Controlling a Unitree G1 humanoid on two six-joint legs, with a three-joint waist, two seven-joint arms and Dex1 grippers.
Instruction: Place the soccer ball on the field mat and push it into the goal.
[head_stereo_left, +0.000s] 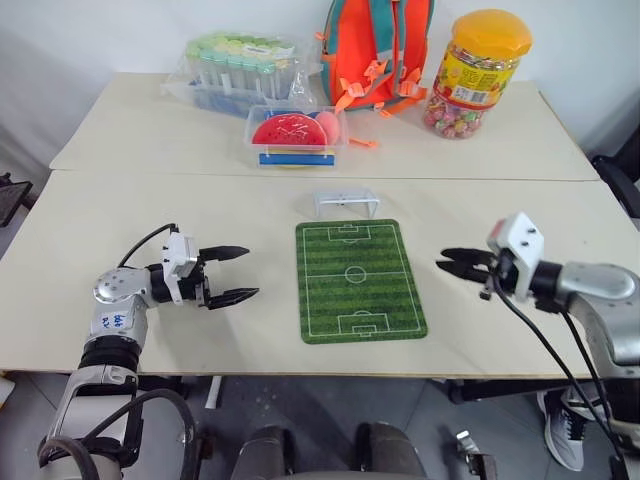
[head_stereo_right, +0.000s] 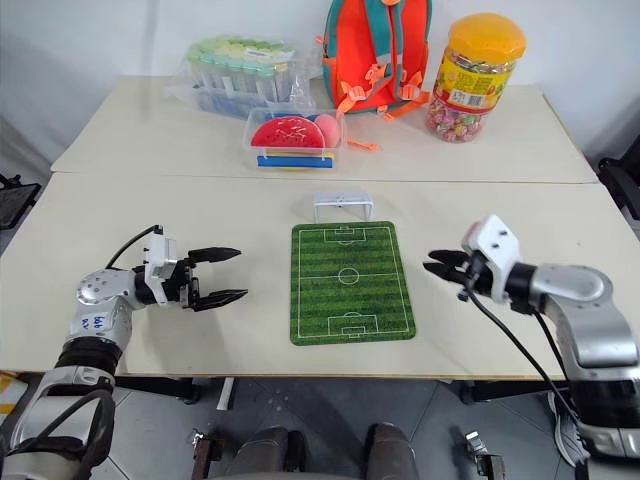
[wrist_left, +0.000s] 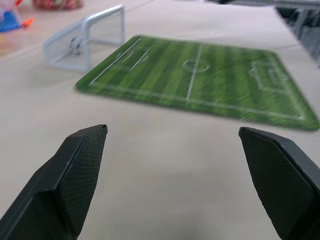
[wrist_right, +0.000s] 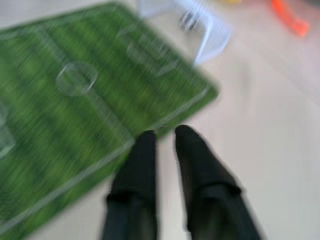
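Observation:
The green field mat (head_stereo_left: 358, 280) lies flat at the middle of the near table. The small white goal (head_stereo_left: 347, 203) stands at the mat's far short edge. In the wrist views a tiny white ball with black patches, the soccer ball (wrist_left: 75, 46), sits inside the goal behind its net. My left gripper (head_stereo_left: 252, 272) hovers left of the mat, open wide and empty, pointing at the mat. My right gripper (head_stereo_left: 441, 260) hangs to the right of the mat, pointing at it. Its fingers stand a narrow gap apart with nothing between them.
On the far table stand a clear box with a round red piece in it, a clear case of tubes (head_stereo_left: 240, 65), an orange backpack (head_stereo_left: 377, 50) and a candy jar (head_stereo_left: 478, 75). A seam (head_stereo_left: 150, 172) runs between the two tables.

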